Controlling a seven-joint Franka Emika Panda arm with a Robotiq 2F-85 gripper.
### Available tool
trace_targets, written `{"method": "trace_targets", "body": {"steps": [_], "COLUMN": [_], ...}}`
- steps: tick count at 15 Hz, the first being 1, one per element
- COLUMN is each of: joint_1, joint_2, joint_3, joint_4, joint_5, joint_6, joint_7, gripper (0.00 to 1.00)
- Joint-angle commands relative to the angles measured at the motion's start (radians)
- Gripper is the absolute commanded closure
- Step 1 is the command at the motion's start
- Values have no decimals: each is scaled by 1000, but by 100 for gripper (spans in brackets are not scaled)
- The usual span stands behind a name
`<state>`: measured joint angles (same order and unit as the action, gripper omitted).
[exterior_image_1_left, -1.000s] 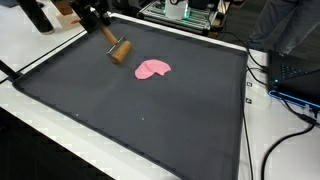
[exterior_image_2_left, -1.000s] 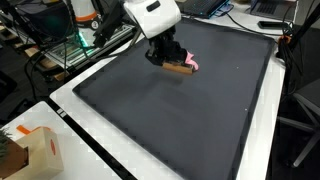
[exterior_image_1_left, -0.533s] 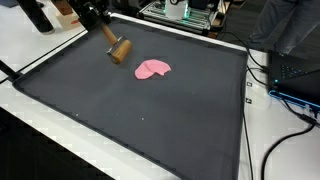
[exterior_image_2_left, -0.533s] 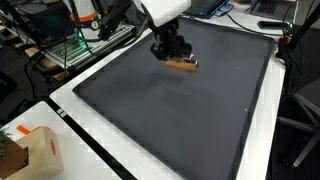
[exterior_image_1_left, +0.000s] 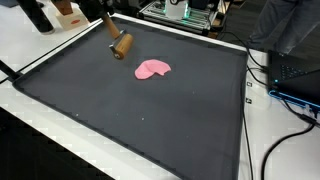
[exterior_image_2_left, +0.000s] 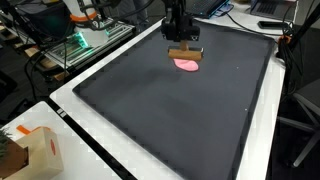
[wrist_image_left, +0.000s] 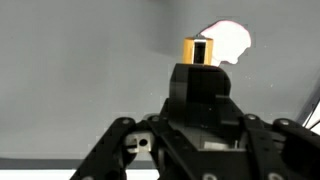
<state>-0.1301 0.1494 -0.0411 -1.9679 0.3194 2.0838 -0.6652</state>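
Holding: the end effector comes down from above with its fingers pressed onto a small brown wooden roller, pinching it between them.
Roller: it appears to hang a little above the dark surface rather than rest on it. The grip from above probably keeps it clear of the surface so that it does not drag.
Roller, other angle: in an exterior view the roller sits near the far edge of the surface, tilted, with only the tip of the end effector in frame above it.
Pink piece: a flat, soft-looking pink shape lies on the surface near the roller and apart from it, with nothing touching it. In an exterior view the roller seems to sit right over the pink piece, but that is likely just the camera angle.
Wrist view: the black body of the end effector fills the lower half. The yellowish end of the roller shows between the fingers, with the pink piece just beyond it.
Surroundings: a white border frames the dark surface, and a cardboard box stands off one corner, well apart.
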Motion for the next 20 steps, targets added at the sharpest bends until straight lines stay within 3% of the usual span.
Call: {"method": "trace_targets", "body": {"steps": [1, 10, 16, 17, 18, 20], "joint_1": [38, 146, 203, 193, 199, 199], "joint_2": [-77, -168, -214, -165, -168, -164], "joint_3": [12, 74, 126, 114, 119, 118], "joint_4": [-35, -68, -106, -65, -67, -67], "joint_5": [-88, -313, -375, -341, -342, -342], "joint_6": [-11, -16, -36, -22, -22, -22], "joint_7": [101, 386, 500, 459, 465, 465], "gripper": [75, 75, 75, 75, 50, 50]}}
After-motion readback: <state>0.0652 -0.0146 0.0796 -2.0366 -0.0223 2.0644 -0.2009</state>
